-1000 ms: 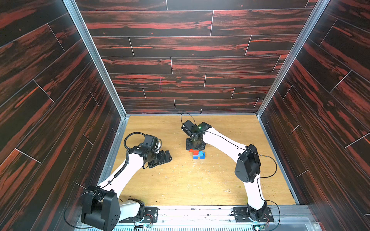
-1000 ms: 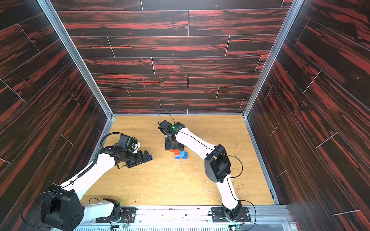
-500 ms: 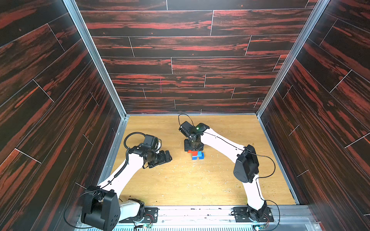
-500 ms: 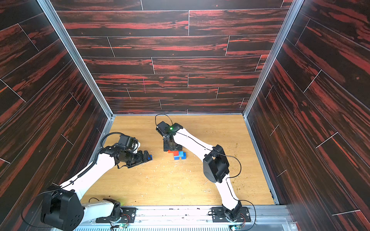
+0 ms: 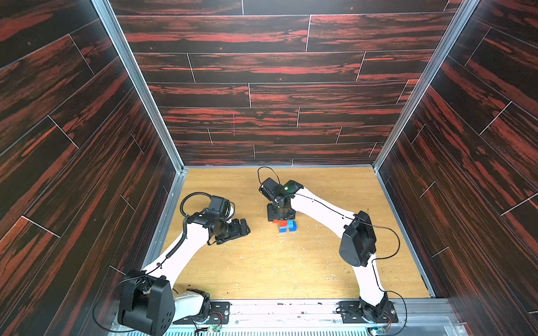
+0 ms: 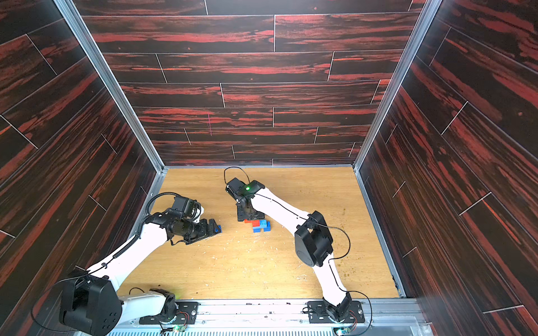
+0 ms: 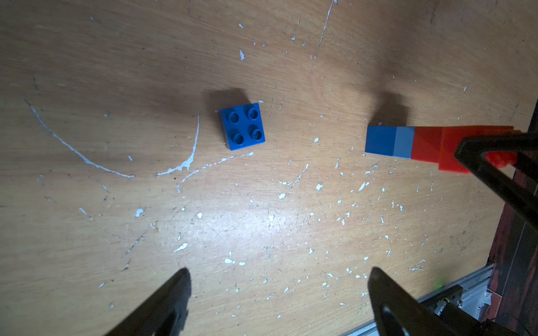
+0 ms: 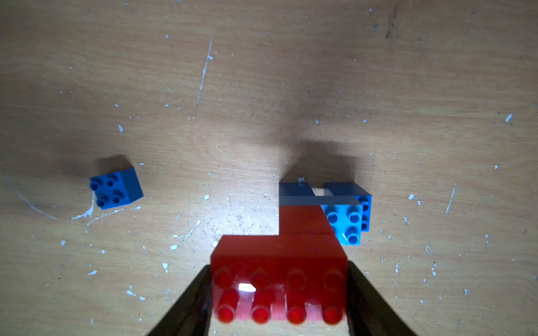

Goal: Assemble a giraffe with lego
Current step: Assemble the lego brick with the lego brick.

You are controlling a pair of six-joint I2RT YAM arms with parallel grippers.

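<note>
wood underfoot, folks: the scratched, paint-flecked wooden table (image 5: 276, 267) is taking up the whole floor in both top views. the right arm (image 5: 320, 203) is reaching in over the middle of it, and the left arm (image 5: 186, 247) is bending in from its own side. the right gripper (image 8: 279, 291) is pointing straight down, jaws partly apart and clamping both ends of the long red brick (image 8: 279, 261) that is capping the giraffe (image 8: 305, 224). the left gripper (image 7: 279, 273) is hovering above the table with its jaws spread wide, gripping nothing at all. the giraffe is standing upright near the middle of the table, two dark blue legs planted on the wood, a light blue body bridging them, and a red neck rising at one end under that red brick. one loose dark blue brick (image 7: 243, 126) is lying studs up on the table, well apart from the giraffe on its left side, just beyond the left gripper's fingertips.
</note>
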